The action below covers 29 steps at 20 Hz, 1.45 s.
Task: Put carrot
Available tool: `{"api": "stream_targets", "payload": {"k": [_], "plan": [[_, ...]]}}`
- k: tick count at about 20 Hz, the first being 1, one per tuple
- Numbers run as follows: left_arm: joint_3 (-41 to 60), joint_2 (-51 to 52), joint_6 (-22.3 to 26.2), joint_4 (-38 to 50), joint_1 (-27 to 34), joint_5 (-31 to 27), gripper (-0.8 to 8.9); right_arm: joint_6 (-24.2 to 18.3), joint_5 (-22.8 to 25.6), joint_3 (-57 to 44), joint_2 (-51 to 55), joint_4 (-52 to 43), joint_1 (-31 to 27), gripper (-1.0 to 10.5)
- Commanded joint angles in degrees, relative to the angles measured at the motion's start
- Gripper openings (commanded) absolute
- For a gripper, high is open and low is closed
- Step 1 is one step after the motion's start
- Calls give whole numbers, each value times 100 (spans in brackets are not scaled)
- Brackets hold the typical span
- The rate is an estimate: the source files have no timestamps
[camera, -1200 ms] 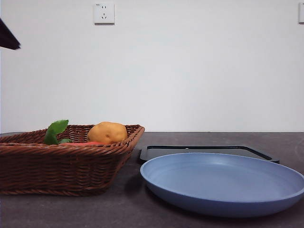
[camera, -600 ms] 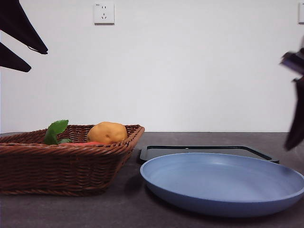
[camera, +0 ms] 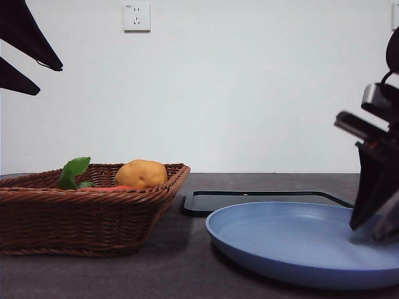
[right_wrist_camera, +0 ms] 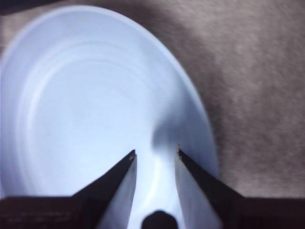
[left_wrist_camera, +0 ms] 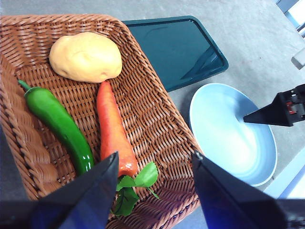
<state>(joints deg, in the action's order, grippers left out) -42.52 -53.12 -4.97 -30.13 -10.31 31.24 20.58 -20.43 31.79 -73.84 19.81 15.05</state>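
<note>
The red-orange carrot (left_wrist_camera: 112,129) lies in the wicker basket (left_wrist_camera: 157,124), its green leaves (left_wrist_camera: 136,183) near the basket's rim. In the front view only the leaves (camera: 75,169) and a red sliver of the carrot (camera: 123,187) show above the basket (camera: 81,221). My left gripper (left_wrist_camera: 155,157) is open and empty, high above the basket, at the top left of the front view (camera: 50,79). My right gripper (right_wrist_camera: 155,150) is open, with its tips down on the inside of the blue plate (right_wrist_camera: 86,95) near its rim, at the right in the front view (camera: 374,229).
A yellow-brown potato (left_wrist_camera: 86,56) and a green pepper (left_wrist_camera: 62,126) share the basket with the carrot. A dark flat tray (camera: 262,200) lies behind the blue plate (camera: 280,249). A wall with a socket (camera: 136,17) stands behind the table.
My right gripper has come down from the right edge onto the plate. The plate has slid to the right. My left gripper entered at the top left and now holds still.
</note>
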Motion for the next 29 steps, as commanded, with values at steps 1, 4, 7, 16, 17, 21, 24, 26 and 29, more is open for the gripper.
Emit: {"api": "stream_targets", "payload": {"k": [1,4,7,16,17,21,24,26,29], "plan": [[-74,-35,9,61,-28,26,272,-7,-20,15,297,-31,46,145],[-74,-35,9,120,-28,22,272,-4,413,15,769,151,46,146],[-74,-37,9,197,-28,13,272,-197,1119,15,962,656,42,172],[-74,-37,9,258,-26,-125,272,-267,1141,15,175,627,42,164],[-74,-35,9,260,-28,-125,272,-264,1141,15,144,588,42,135],[-74,-37,-2,260,-28,-151,273,-262,1139,15,251,544,42,5],[-74,-37,7,256,-247,-597,301,-238,1137,15,570,616,42,5],[-138,-144,17,234,-498,-1036,301,-245,1137,15,914,789,42,5],[-555,-734,162,83,-905,-1416,301,-247,1147,15,1373,1086,39,5]]}}
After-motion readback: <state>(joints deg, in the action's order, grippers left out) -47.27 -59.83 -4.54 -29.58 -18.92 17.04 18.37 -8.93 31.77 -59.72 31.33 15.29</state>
